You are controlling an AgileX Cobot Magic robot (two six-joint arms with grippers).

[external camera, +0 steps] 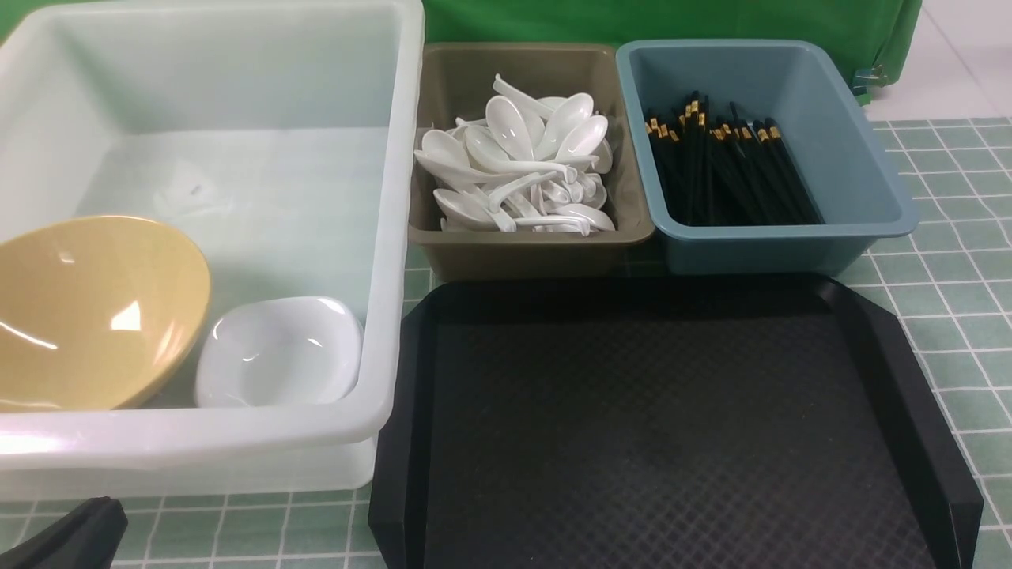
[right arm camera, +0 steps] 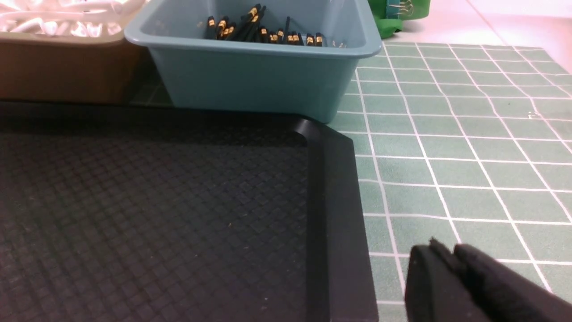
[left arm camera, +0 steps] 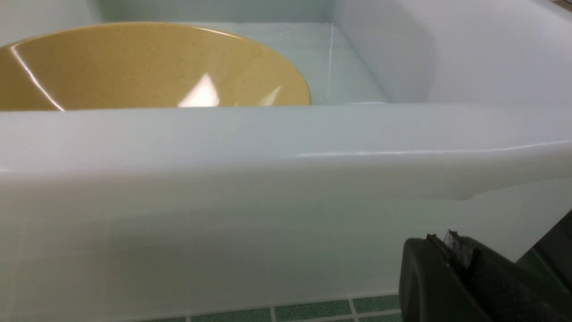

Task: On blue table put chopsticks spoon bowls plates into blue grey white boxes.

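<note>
Across the left half of the front view: large translucent white tub (external camera: 391, 237), resting on the blue table (external camera: 941, 316). Inside, at lower left of the frame, mustard-tan bowl (external camera: 87, 308) tilted on its side against the near wall; just beside it to the right, small white plate (external camera: 277, 352), touching the tub's right wall. Only one plate distinguishable; a second, if nested beneath, cannot be told.

At upper centre: grey-brown box (external camera: 443, 87) heaped with white spoons (external camera: 518, 166). Immediately right of it, nearly touching: slate-blue box (external camera: 854, 158) holding a bundle of black chopsticks (external camera: 723, 170), gold bands toward the far end.

Filling the lower centre and right: black textured tray (external camera: 672, 427), lying just in front of both small boxes and close beside the tub.

At bottom left corner of the front view: dark tip of the left fingers (external camera: 75, 533), low beside the tub's near wall. Seen in the left wrist view at lower right (left arm camera: 451, 259): pressed fully together, gripping nothing.

At lower right of the right wrist view: right fingers (right arm camera: 447, 268), above the table just beside the tray's edge, nearly closed with at most a sliver between, holding nothing.
</note>
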